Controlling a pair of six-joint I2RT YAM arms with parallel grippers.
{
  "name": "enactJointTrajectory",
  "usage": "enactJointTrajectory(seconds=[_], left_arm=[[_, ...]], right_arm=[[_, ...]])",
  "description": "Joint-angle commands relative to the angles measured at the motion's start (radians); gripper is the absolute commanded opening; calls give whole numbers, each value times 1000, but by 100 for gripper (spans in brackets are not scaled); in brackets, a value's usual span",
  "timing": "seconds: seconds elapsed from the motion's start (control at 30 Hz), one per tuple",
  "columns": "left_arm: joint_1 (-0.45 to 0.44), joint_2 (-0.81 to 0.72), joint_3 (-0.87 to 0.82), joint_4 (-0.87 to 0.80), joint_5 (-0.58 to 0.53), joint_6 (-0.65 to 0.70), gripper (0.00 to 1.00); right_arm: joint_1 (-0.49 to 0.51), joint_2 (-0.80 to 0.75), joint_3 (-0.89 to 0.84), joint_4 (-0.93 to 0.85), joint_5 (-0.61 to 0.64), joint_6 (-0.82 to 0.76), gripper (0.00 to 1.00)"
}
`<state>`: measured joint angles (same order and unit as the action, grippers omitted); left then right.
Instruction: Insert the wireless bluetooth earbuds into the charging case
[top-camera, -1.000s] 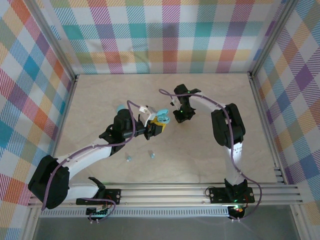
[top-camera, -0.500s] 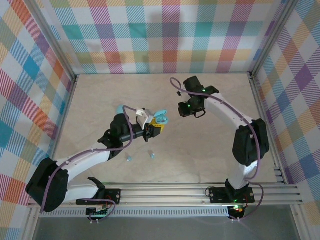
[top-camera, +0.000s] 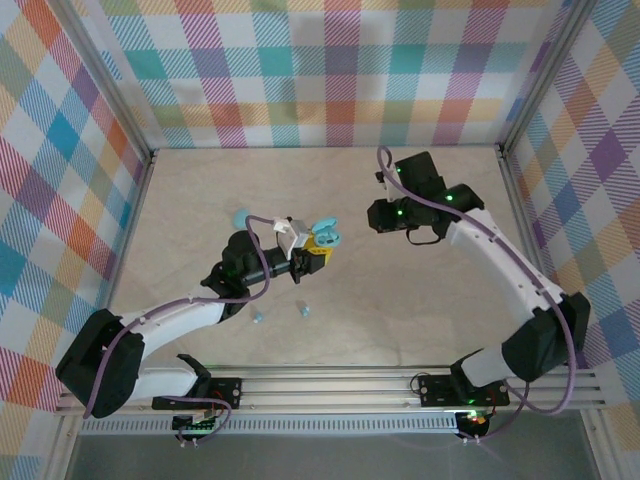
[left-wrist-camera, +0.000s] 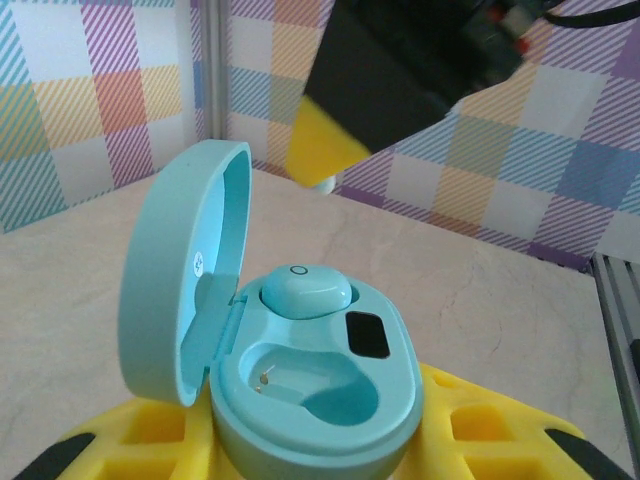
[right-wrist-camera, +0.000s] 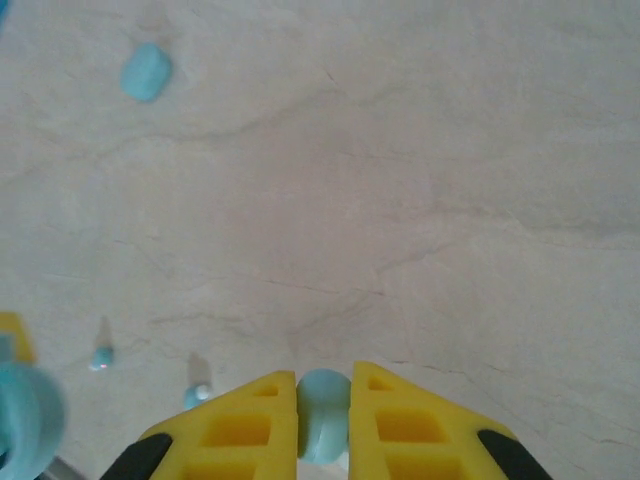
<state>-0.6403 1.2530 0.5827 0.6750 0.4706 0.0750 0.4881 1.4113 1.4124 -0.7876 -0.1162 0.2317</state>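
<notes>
right gripper (right-wrist-camera: 323, 385): jaws nearly closed, pinching a tiny blue earbud (right-wrist-camera: 323, 425) between the yellow pads (right-wrist-camera: 245, 420)
left gripper (top-camera: 318, 246): clamped on the base of the charging case (left-wrist-camera: 320, 400), lid flipped up
inside that case: seated earbud (left-wrist-camera: 305, 290) in the far slot, near slot hollow
loose earbuds (top-camera: 258, 318) (top-camera: 302, 311): on the table (top-camera: 420, 310), base-side of the left jaws
spare case (top-camera: 240, 217): shut, off behind the left jaws

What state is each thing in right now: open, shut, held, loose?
Charging case: open, lid up, held by the left gripper.
Seated earbud: in one socket; the other socket is empty.
Held earbud: pinched in the right gripper.
Second case: shut, on the table.
Loose earbuds: two, lying on the table.
</notes>
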Motion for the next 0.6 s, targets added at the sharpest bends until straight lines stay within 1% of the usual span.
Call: enactJointTrajectory(seconds=[0.0,0.17,0.37,0.57], left_arm=[[-12,-8,42,-2,15,29,0],[-12,-17,45,-11,17,35,0],[-12,18,59,25,22,34,0],[-12,63,104,29,39,9,0]], right_arm=[[24,-55,-7,40,-49,43,15],[70,-95,-10,84,-99,78,15],[162,-118,-43,82,-82,120,16],[181,-131,-77,135,-90,130,16]])
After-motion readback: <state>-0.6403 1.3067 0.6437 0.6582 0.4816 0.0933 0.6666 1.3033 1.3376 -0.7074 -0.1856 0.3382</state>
